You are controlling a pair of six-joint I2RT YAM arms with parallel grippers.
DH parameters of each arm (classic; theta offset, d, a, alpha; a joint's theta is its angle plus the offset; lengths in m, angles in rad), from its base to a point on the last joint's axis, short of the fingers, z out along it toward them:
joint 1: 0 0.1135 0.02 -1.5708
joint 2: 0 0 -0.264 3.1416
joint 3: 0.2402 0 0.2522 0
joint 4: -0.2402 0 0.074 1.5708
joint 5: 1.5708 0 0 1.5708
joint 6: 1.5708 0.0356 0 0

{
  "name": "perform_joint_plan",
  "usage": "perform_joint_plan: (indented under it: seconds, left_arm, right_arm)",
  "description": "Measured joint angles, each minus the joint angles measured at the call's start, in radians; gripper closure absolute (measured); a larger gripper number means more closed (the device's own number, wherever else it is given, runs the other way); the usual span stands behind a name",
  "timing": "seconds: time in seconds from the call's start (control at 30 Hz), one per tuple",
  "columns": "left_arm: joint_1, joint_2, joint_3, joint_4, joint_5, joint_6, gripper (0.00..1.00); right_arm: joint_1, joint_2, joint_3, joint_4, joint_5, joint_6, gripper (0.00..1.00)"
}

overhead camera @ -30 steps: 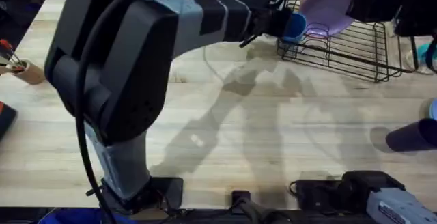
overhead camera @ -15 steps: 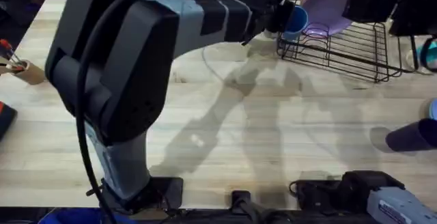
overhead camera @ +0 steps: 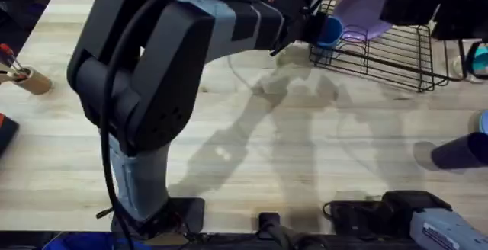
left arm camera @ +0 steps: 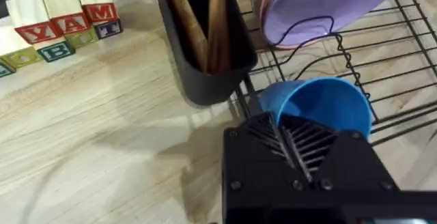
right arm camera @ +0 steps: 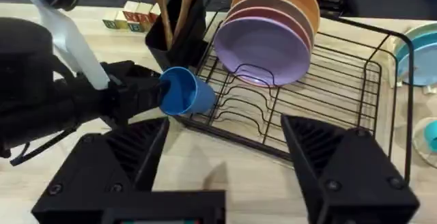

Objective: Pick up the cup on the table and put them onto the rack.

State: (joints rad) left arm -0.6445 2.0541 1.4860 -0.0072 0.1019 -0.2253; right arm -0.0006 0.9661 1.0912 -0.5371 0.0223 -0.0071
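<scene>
The left gripper (right arm camera: 140, 95) is clamping the cup (right arm camera: 184, 91) on its side, holding it at the near corner of the rack (right arm camera: 328, 108), apparently just above the wires. The right gripper (right arm camera: 225, 162) is hanging over the desk (overhead camera: 305, 143) with fingers spread wide. Plates (right arm camera: 270, 43) are standing in the rack's slots.

I am viewing overhead, looking down and forward; both wrist cameras are facing the rack (right arm camera: 307, 115) closely.
</scene>
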Motion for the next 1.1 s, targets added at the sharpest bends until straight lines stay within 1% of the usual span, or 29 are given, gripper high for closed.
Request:
perform_joint_plan:
  seconds: [0.33,0.47,0.67,0.9,1.1]
  left_arm:
    - [0.000,0.000,0.000,0.000,0.000,-0.004,0.955]
    - [0.000,0.000,0.000,0.001,0.007,-0.007,0.862]
    - [-0.001,0.000,0.000,0.004,0.011,-0.008,0.820]
    - [-0.002,0.000,0.000,0.016,0.014,-0.012,0.723]
    - [-0.001,0.000,0.000,0.018,0.009,-0.011,0.713]
  right_arm:
    - [0.000,0.000,0.000,0.000,0.000,0.000,0.006]
    - [0.000,0.000,0.000,0.000,0.000,0.000,0.006]
    - [0.000,0.000,0.000,0.000,0.000,0.000,0.006]
    - [0.000,0.000,0.000,0.000,0.000,0.000,0.006]
    - [0.000,0.000,0.000,0.000,0.000,0.000,0.006]
